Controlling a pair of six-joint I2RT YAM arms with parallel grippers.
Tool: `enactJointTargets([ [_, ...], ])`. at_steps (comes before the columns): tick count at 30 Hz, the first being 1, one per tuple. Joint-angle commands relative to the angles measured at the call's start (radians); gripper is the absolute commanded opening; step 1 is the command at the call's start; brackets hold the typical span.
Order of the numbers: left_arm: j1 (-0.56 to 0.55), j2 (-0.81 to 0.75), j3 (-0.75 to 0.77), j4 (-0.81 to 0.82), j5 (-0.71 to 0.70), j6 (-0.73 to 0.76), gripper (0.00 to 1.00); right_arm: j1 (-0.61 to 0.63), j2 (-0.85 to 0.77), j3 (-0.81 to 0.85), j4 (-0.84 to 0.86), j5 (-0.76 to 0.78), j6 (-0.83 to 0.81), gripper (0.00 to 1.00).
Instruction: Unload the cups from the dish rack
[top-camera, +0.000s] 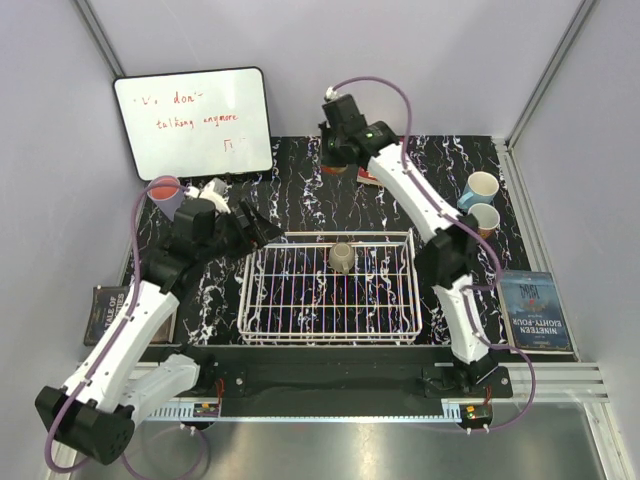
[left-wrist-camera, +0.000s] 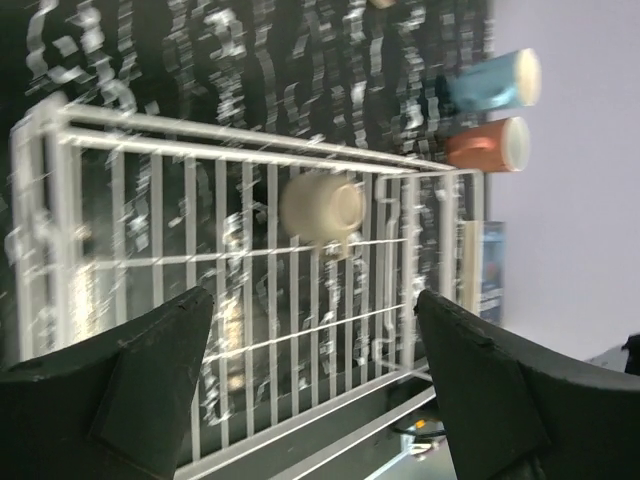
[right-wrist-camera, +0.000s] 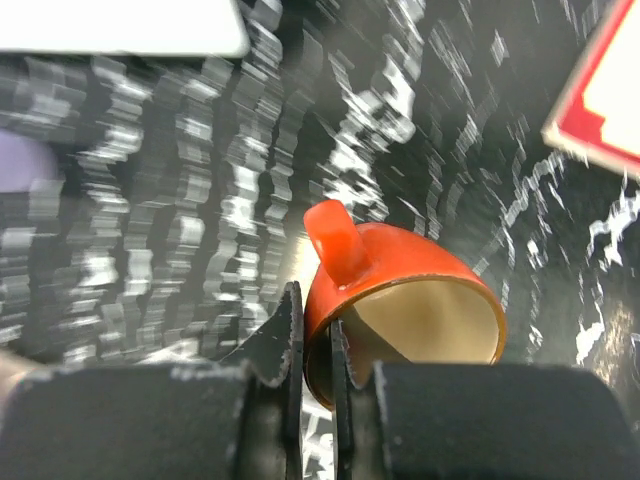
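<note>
The white wire dish rack (top-camera: 262, 300) sits mid-table and holds one grey-olive cup (top-camera: 343, 257), also seen lying in the left wrist view (left-wrist-camera: 322, 208). My left gripper (top-camera: 258, 226) is open and empty, hovering by the rack's left end (left-wrist-camera: 40, 200). My right gripper (top-camera: 338, 158) is at the far back, shut on the rim of an orange-red cup (right-wrist-camera: 400, 285), one finger inside and one outside. A light blue cup (top-camera: 480, 188) and a salmon-pink cup (top-camera: 485, 218) stand at the right. A lavender tumbler with a pink inside stands at the far left.
A whiteboard (top-camera: 195, 120) with red writing leans at the back left. A red-edged flat object (top-camera: 370, 179) lies by the right gripper. Books lie at the left (top-camera: 108, 308) and right (top-camera: 535, 310) table edges. Enclosure walls surround the table.
</note>
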Motion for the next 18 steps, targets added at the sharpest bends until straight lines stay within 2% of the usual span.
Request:
enactJointTargets([
  [1,-0.001,-0.049,-0.043,-0.139,-0.123,0.052,0.86,-0.006,0.139,0.180,-0.209,0.125,0.028,0.00],
  [8,-0.006,-0.063,-0.088,-0.148,-0.151,0.066,0.86,-0.020,0.260,0.212,-0.246,0.116,0.077,0.00],
  [12,-0.006,-0.014,-0.076,-0.145,-0.144,0.087,0.86,-0.044,0.311,0.216,-0.253,0.059,0.108,0.00],
  [18,-0.006,0.038,-0.071,-0.135,-0.125,0.093,0.86,-0.056,0.360,0.216,-0.282,0.070,0.102,0.00],
])
